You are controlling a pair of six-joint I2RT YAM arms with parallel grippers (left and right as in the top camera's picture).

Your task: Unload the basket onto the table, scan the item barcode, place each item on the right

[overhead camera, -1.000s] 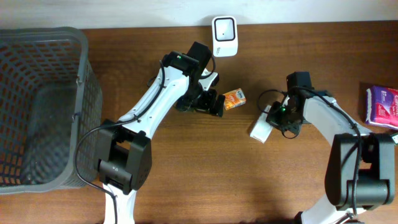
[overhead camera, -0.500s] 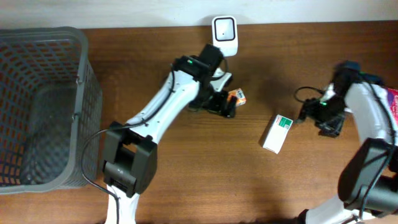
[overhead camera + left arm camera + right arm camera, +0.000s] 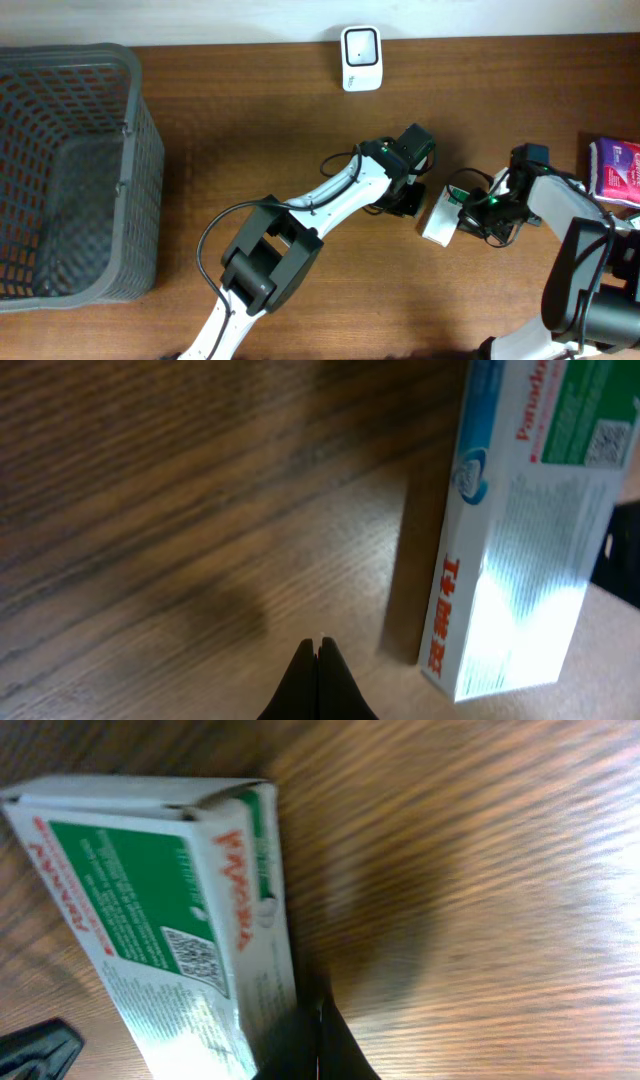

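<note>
A white and green medicine box (image 3: pixel 436 226) lies flat on the wooden table, right of the middle. In the left wrist view the box (image 3: pixel 520 550) is to the right of my left gripper (image 3: pixel 320 644), which is shut with nothing in it and a gap between it and the box. My right gripper (image 3: pixel 320 1008) is shut too, its fingertips right beside the box (image 3: pixel 160 900) at its edge; whether they touch is unclear. From overhead the left gripper (image 3: pixel 408 203) and right gripper (image 3: pixel 468 216) flank the box. The white barcode scanner (image 3: pixel 360 58) stands at the back.
A large grey mesh basket (image 3: pixel 130 150) fills the left side. A pink packet (image 3: pixel 615 170) lies at the far right edge. The left arm stretches diagonally across the middle of the table.
The left arm swung from beside the scanner to the box's left side and its gripper shut. The orange packet it was by no longer shows. The right gripper returned to the box and shut.
</note>
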